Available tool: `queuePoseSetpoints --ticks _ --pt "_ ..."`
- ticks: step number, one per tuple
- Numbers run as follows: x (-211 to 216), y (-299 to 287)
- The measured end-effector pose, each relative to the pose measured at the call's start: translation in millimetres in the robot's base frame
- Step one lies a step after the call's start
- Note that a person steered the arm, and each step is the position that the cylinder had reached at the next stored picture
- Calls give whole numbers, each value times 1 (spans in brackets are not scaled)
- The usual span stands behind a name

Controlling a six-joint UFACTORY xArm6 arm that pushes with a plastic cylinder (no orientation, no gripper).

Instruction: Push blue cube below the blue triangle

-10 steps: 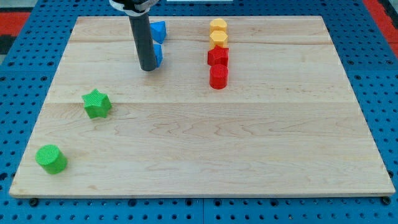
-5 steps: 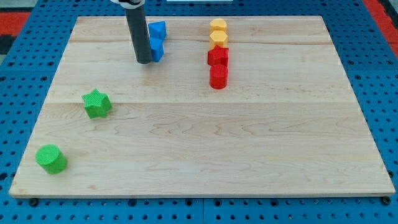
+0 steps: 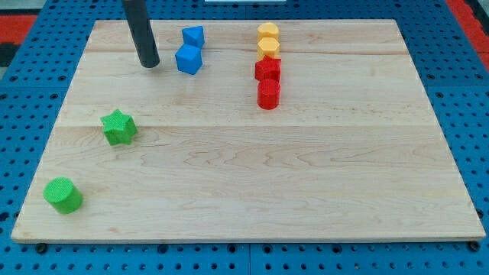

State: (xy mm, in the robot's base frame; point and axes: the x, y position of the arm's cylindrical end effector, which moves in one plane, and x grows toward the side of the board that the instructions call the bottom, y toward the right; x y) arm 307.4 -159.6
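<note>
The blue cube (image 3: 189, 59) sits near the board's top, just below the blue triangle (image 3: 193, 36) and almost touching it. My tip (image 3: 149, 64) rests on the board to the left of the blue cube, a short gap away and not touching it. The dark rod rises from the tip to the view's top edge.
Two yellow blocks (image 3: 268, 40) and below them a red star (image 3: 268, 69) and a red cylinder (image 3: 268, 95) form a column right of the blue blocks. A green star (image 3: 119, 127) and a green cylinder (image 3: 63, 195) sit at the left of the wooden board (image 3: 306, 168).
My tip has moved up and to the left, away from the blue cube. The cube, half hidden by the rod before, now shows fully just below the blue triangle.
</note>
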Motion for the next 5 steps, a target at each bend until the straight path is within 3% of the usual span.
queuePoseSetpoints --ticks 5 --pt "0 19"
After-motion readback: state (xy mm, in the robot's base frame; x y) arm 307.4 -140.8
